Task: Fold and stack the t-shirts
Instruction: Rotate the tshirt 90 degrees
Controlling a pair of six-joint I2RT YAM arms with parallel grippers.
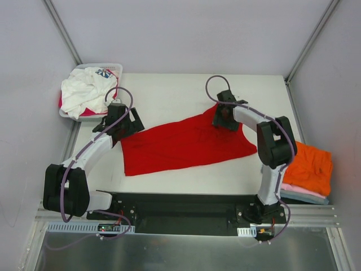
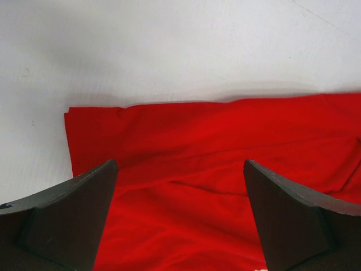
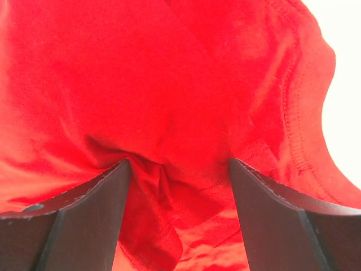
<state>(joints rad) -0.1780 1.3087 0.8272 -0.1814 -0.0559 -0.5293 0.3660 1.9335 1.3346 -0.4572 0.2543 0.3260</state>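
A plain red t-shirt [image 1: 186, 144] lies spread across the middle of the white table [image 1: 169, 93]. My left gripper [image 1: 121, 127] hovers at its left edge. In the left wrist view this gripper [image 2: 180, 164] is wide open over the red cloth [image 2: 214, 130], with nothing between the jaws. My right gripper [image 1: 223, 116] is down on the shirt's far right part. Its jaws [image 3: 179, 161] stand apart, pressed into bunched red cloth [image 3: 169, 84] that wrinkles against the left finger [image 3: 84, 214]. An orange t-shirt [image 1: 307, 166] tops a folded stack over pink [image 1: 302, 192] and blue-grey layers.
A white slotted basket [image 1: 115, 69] at the far left corner holds a crumpled white t-shirt [image 1: 82, 93] with a printed patch and magenta cloth [image 1: 87, 117] beneath. Grey walls close in the table on three sides. The arms' black base rail [image 1: 180, 206] runs along the near edge.
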